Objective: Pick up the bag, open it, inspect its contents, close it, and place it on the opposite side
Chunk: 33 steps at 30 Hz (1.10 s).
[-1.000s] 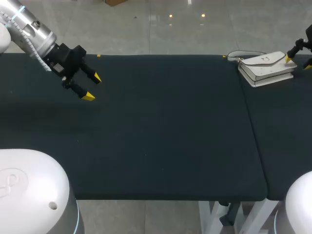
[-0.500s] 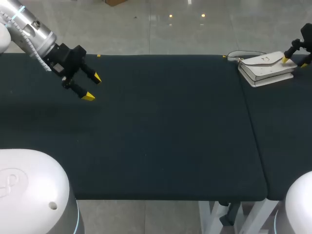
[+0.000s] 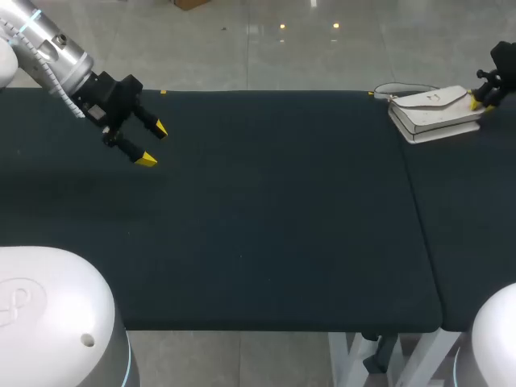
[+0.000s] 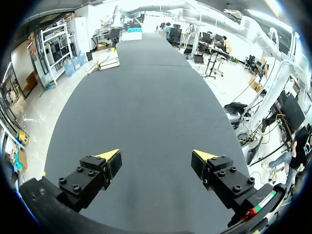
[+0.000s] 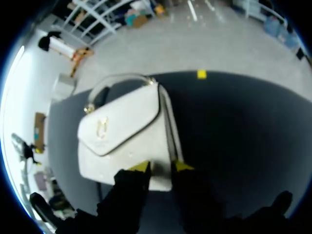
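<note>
The closed bag (image 3: 431,113) sits at the bench's (image 3: 266,210) upper right, its edge pinched in the right claw (image 3: 481,101), while the left claw (image 3: 154,144) hangs spread and empty at upper left; lifting, opening, inspecting, closing and crossing all seem left to do.

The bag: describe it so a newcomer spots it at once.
On the long dark table, look to the far right corner. The bag lies there, its end pinched by the right claw. It alone is white, with a front flap and thin strap.
</note>
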Available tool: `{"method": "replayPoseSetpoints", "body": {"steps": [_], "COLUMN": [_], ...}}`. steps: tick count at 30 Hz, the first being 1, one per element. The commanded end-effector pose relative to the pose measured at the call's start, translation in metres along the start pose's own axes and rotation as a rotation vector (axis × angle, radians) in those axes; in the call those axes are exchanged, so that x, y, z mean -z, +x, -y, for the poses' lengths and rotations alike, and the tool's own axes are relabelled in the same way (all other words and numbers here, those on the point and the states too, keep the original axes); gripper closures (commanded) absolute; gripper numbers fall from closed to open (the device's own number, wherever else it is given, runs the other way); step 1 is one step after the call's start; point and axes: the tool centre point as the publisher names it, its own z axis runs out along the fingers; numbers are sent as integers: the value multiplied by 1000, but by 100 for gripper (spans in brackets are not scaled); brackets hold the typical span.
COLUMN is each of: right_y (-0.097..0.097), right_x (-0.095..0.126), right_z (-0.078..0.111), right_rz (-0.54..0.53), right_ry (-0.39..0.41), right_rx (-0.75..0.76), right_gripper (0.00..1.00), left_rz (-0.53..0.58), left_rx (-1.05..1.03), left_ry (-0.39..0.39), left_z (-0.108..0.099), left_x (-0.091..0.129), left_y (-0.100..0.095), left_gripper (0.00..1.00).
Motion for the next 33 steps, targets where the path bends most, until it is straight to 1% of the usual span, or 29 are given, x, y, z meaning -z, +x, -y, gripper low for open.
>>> {"method": "replayPoseSetpoints", "body": {"steps": [1, 7, 12, 16, 20, 24, 28, 33], "right_y": [0, 5, 12, 26, 38, 51, 63, 77], "right_x": [0, -5, -2, 0, 0, -4, -9, -11], "right_z": [1, 13, 21, 31, 39, 49, 57, 66], "right_rz": [-16, -28, -60, -101, -118, -127, -156, -183], "right_ry": [359, 359, 334, 307, 278, 275, 293, 290], "right_rx": [0, -11, -35, -43, -65, -70, -69, -73], "right_gripper": [100, 100, 100, 100, 100, 100, 100, 100], "left_rz": [0, 0, 0, 0, 0, 0, 0, 0], "left_rx": [-1, -1, -1, -1, -1, -1, -1, -1], "left_ry": [3, 3, 3, 3, 3, 3, 3, 3], "left_z": [-1, -1, -1, -1, -1, -1, -1, -1], "left_x": [-1, -1, -1, -1, -1, -1, -1, -1], "left_y": [-1, -1, -1, -1, -1, -1, -1, -1], "left_gripper": [0, 0, 0, 0, 0, 0, 0, 0]}}
